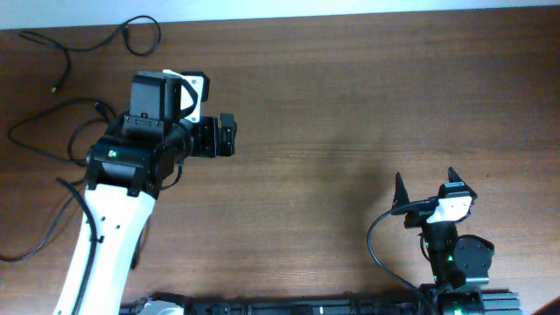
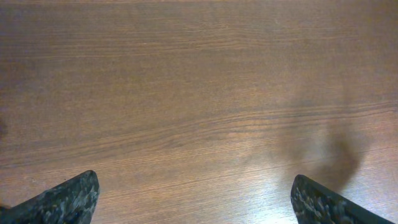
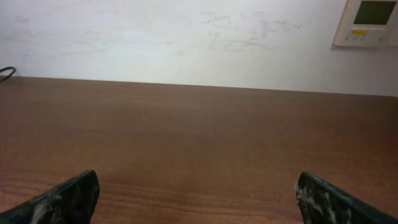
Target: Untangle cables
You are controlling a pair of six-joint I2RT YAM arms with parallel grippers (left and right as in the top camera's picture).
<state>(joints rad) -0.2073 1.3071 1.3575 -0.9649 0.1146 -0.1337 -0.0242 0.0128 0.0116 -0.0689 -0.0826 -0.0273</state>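
Two arms of mine reach over one broad brown wooden worktop point(image 1: 350, 105), which fills nearly the whole overhead view.

The left arm point(image 1: 96, 245) is the larger shape, white and black, rising from the near left edge and bending toward the centre. The right arm point(image 1: 455, 258) is folded low at the near right edge (well apart from everything else).

My left gripper point(image 1: 229, 136) points right, toward the bare middle of the worktop. Its wrist camera shows the two fingertips spread wide with only wood grain between them, so it is open and holds nothing. My right gripper point(image 1: 429, 185) points at the far wall, its fingertips equally wide and empty.

Smallest are the cables point(image 1: 66, 54), thin black cords lying as loose loops in the far left corner. They lie behind and to the left of my left gripper, on the opposite side from where it points. Their spread runs roughly along the left edge, far to near. Whether the strands cross one another is too fine to tell.

I judge the left arm much the nearer. It would need to swing back toward that corner before any grasp.
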